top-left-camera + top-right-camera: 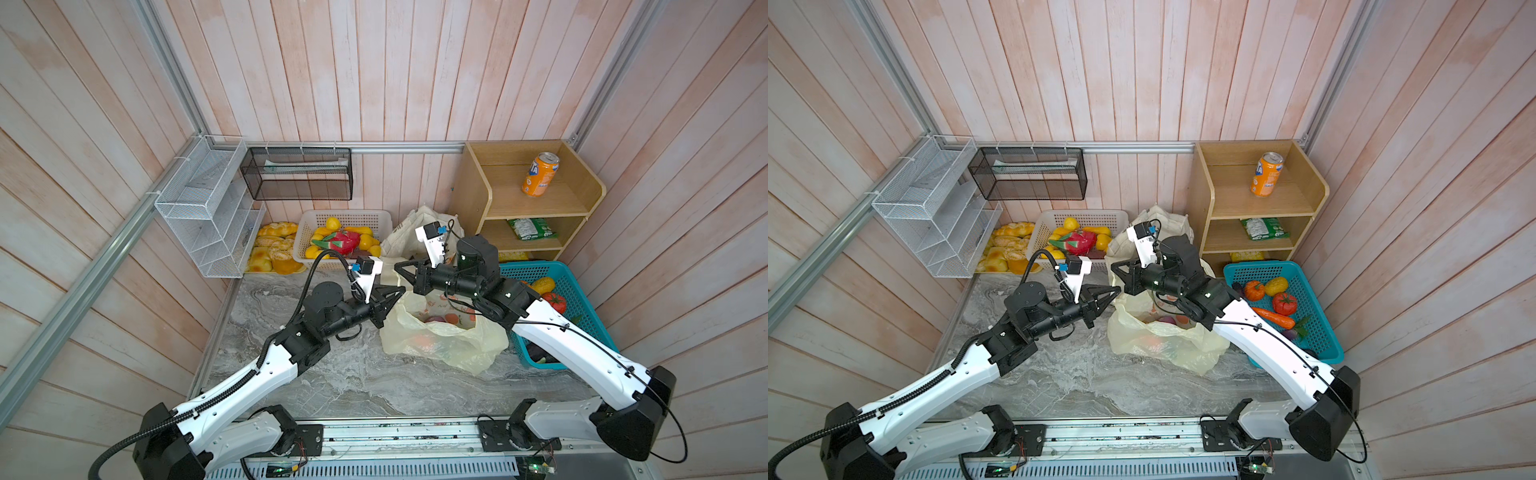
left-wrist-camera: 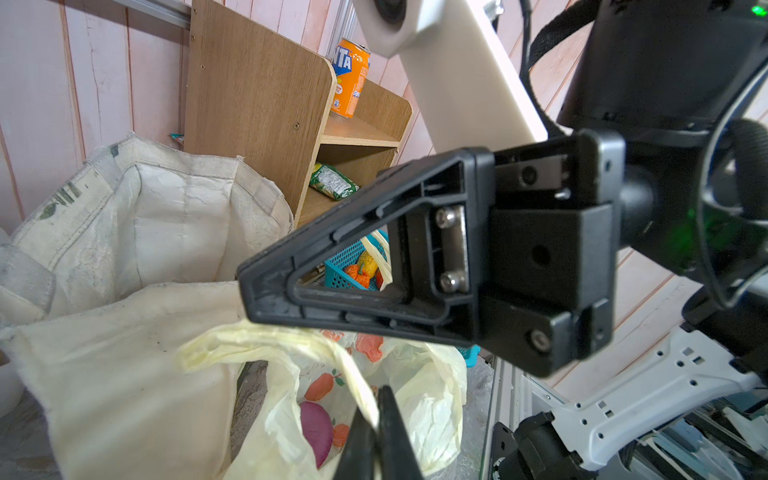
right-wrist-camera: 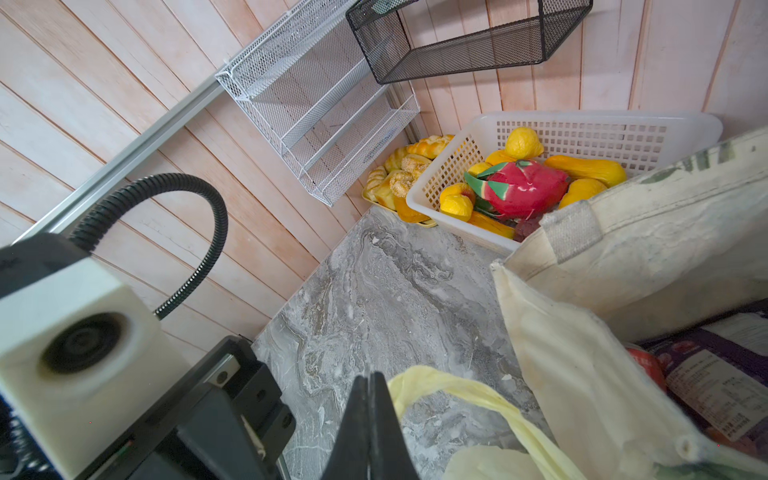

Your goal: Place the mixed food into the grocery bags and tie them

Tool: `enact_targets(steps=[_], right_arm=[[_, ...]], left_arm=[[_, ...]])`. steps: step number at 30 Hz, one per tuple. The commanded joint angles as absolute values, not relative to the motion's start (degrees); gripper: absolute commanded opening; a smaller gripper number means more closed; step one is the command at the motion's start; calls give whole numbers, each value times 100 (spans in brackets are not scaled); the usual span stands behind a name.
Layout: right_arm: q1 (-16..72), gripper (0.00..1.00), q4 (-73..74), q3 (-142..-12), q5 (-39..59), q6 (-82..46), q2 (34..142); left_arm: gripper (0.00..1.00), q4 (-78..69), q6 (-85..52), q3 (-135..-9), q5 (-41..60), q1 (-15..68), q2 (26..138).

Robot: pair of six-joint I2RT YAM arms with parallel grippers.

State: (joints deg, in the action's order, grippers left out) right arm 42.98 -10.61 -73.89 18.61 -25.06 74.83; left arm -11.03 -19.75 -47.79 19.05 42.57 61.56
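The pale-yellow plastic grocery bag lies open on the marble top. Inside it I see a purple piece and a packet printed with orange fruit. Behind it stands the cream canvas tote, with a red cola can and a purple snack packet in it. My left gripper is pinched on one yellow loop handle. My right gripper faces it tip to tip, jaws pressed together. The other handle lies against its finger.
A wooden shelf at the back right holds an orange soda can and a green snack packet. A blue basket of vegetables sits under my right arm. A white fruit basket, bread and wire racks fill the back left.
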Motion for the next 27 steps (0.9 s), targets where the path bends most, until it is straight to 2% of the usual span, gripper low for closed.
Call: enact_targets(steps=[1,3,5,7,8,11,12,15,16,18,21,27], right_arm=[[4292,0,-1187,-7657,1659,-2327,7355],[4289,0,-1383,-7811,1617,-2214,7320],[4289,0,-1534,-7932,1627,-2084,7240],[4286,0,-1689,-8001,1585,-1940,7156],[4290,0,-1749,-8017,1574,-1868,7116],[4286,0,-1843,-7970,1582,-1673,7025],[4290,4,-1854,-7947,1589,-1623,7014],[4289,46,-1901,-7944,1699,-1368,7039],[4289,54,-1936,-7966,1729,-1240,7069],[4289,63,-2058,-8072,1734,-934,7189],[4255,69,-2195,-8249,1660,-638,7402],[4144,71,-2068,-8433,1844,-736,7681]], left_arm=[[40,-940,-1865,-4792,1832,4289,5949],[60,-881,-1900,-4557,1661,4289,5640],[72,-870,-1931,-4303,1437,4289,5263],[79,-837,-1900,-4122,1209,4289,4936],[79,-796,-1846,-4071,1119,4287,4805],[71,-704,-1703,-4068,1041,4285,4644],[71,-688,-1672,-4094,1070,4283,4657],[71,-616,-1635,-4198,1171,4283,4810],[72,-607,-1628,-4210,1194,4284,4867],[73,-653,-1635,-4210,1195,4284,4976],[75,-795,-1669,-4203,1143,4282,5147],[74,-1227,-1726,-4373,1192,4289,5651]])
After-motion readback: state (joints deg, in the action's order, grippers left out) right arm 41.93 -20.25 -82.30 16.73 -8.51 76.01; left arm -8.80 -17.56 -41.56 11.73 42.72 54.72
